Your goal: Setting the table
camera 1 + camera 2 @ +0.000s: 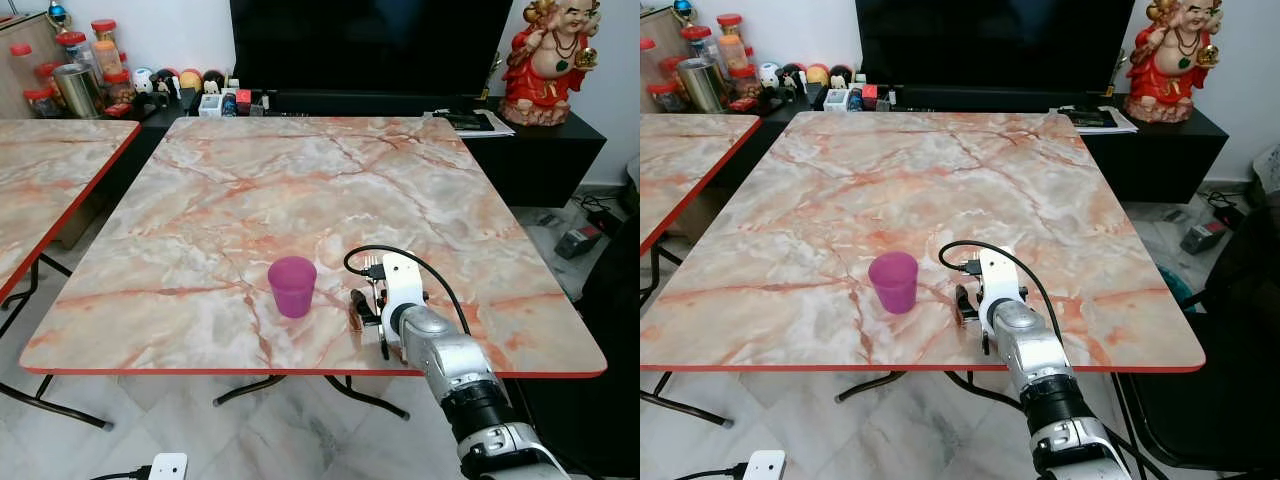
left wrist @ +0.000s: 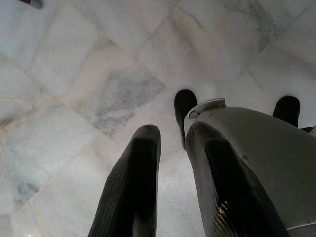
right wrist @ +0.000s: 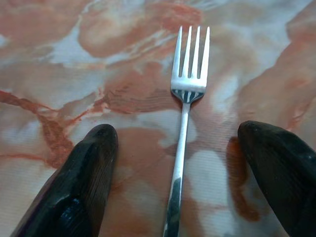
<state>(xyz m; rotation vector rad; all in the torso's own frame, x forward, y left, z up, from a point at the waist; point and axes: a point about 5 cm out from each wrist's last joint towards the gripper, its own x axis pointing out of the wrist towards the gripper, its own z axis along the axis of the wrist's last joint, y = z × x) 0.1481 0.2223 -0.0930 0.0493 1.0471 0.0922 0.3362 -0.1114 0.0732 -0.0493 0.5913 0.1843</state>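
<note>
Marble-patterned table [image 1: 300, 190], purple cup [image 1: 292, 286] near its front edge. Just right of cup, right gripper [image 3: 185, 173] spread wide, released, fork [image 3: 185, 123] lying flat between fingers, tines pointing away. Likely placing step done; next, lift clear without nudging fork. Left gripper [image 2: 168, 163] idle over floor, slightly parted, empty.

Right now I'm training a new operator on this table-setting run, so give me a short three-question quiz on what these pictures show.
1. True or false: the right claw is shut on the fork.
2. Which way does the purple cup lie from the right claw? A) toward the robot's left B) toward its right C) behind it, off the table
3. Fill in: the left claw hangs over the marble ____.

Key: 1 false, its fingers are spread either side of the fork lying on the table; 2 A; 3 floor.
</note>
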